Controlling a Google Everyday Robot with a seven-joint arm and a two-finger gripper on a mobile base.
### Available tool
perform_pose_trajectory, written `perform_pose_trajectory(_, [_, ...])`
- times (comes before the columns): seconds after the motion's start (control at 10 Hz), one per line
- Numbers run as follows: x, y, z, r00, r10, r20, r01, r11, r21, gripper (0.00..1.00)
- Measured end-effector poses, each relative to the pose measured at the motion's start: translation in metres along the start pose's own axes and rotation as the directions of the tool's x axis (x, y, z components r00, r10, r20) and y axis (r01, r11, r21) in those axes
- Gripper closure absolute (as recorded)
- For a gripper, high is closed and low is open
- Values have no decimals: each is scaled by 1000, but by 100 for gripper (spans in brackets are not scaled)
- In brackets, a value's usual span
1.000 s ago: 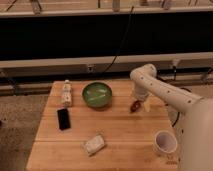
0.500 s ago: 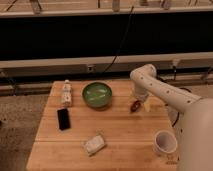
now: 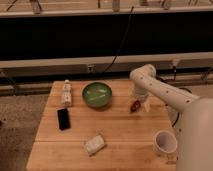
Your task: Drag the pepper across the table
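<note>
Starting at your near edge: there's a white cup [image 3: 165, 142] on the right corner and a crumpled pale packet [image 3: 94, 144] near the middle, both well away from the action. A bit further back on the left is the black phone [image 3: 63, 119].

Then the bit you care about. The pepper [image 3: 134, 106] lies on the table [image 3: 120, 131], right of centre and in the far half, just right of the green bowl [image 3: 97, 94]. Your gripper [image 3: 139, 103] is a little above the tabletop, close to the pepper. I honestly can't tell whether it's clamped on the pepper, only pressing against it or not touching it at all.

Furthest back on the left is a small white bottle-like thing [image 3: 66, 93].

Progress-wise, I'd say the reach is done or nearly so, but I can't tell whether contact is made yet. The drag itself is what's left, after contact if that's still to come, and the bare planks nearer you look like the easy way to go.
</note>
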Motion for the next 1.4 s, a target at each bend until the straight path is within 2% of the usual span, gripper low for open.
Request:
perform_pose_trajectory(0.9, [3,-1,4,1000,-22,6,22,1000,-10,21])
perform_pose_trajectory(1.1, [3,-2,5,1000,-27,6,27,1000,-11,35])
perform_pose_trajectory(1.3, [4,-3,6,1000,-31,6,31,999,-13,58])
perform_pose_trajectory(1.4, [4,-3,6,999,-33,7,33,999,-14,66])
